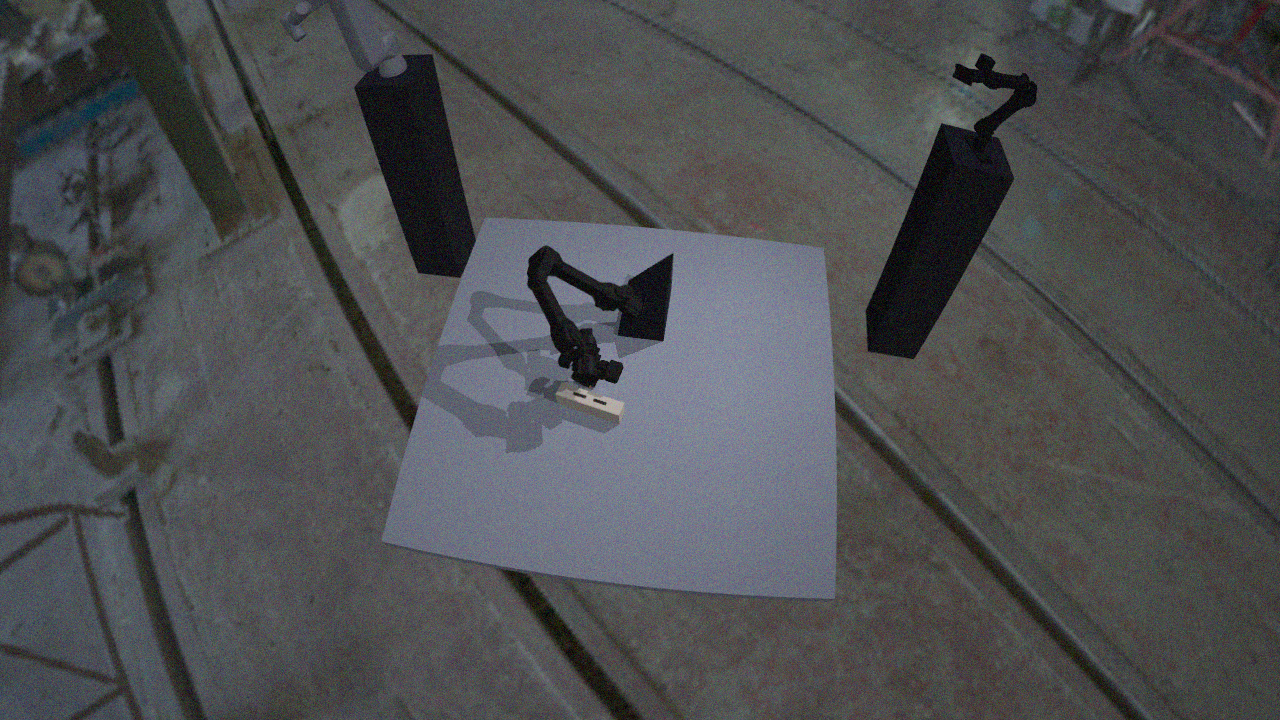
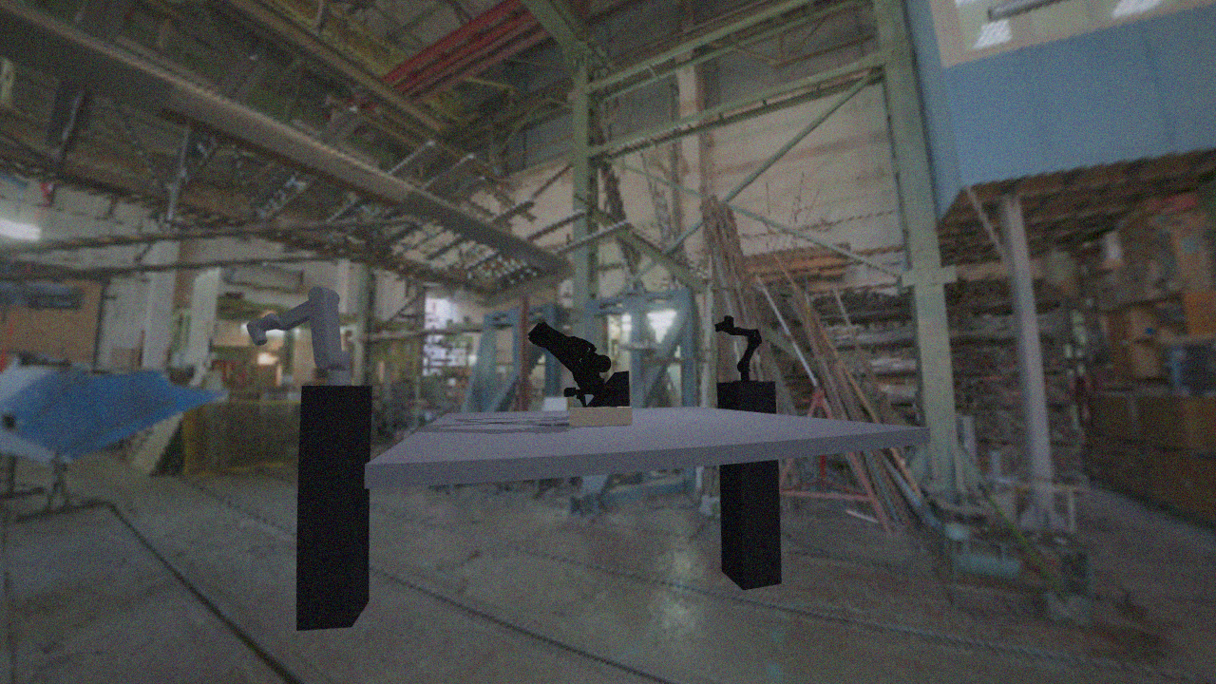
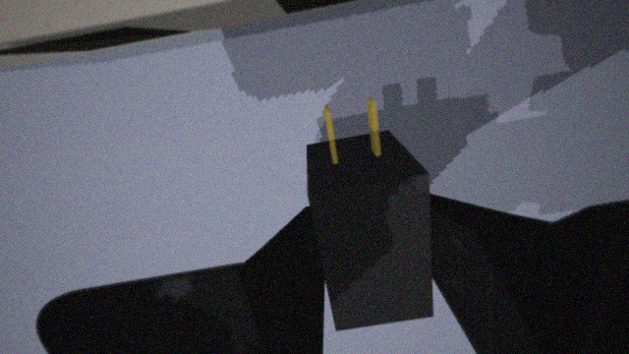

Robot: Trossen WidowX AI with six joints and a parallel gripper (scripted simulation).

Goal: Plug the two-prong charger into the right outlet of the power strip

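— Holding the charger (image 3: 371, 226) firmly, is it? I want to know the grip before anything else.

— Yes. The gripper (image 3: 375, 246) is clamped on the dark charger body, one finger on each side, and the two brass prongs (image 3: 351, 130) stick out ahead of it, free of the table (image 1: 716, 465).

— And the power strip (image 1: 590, 402)?

— It lies flat on the table, slots facing up. From the top view the gripper hangs just beside its back edge, near the left end, not over the right outlet (image 1: 597, 405). In the wrist view only a sliver of the strip's beige edge shows at the upper left.

— So what does the step need?

— My judgement: carry the charger along the strip until both prongs stand above the right pair of slots, and turn the wrist so the prong line matches the slot line. Then level it so both tips meet the shutter together and press straight down. A tilt would likely let one prong lead, and the shutter would stay closed.

— Any slack in the hold?

— None visible; the charger looks square between the fingers.
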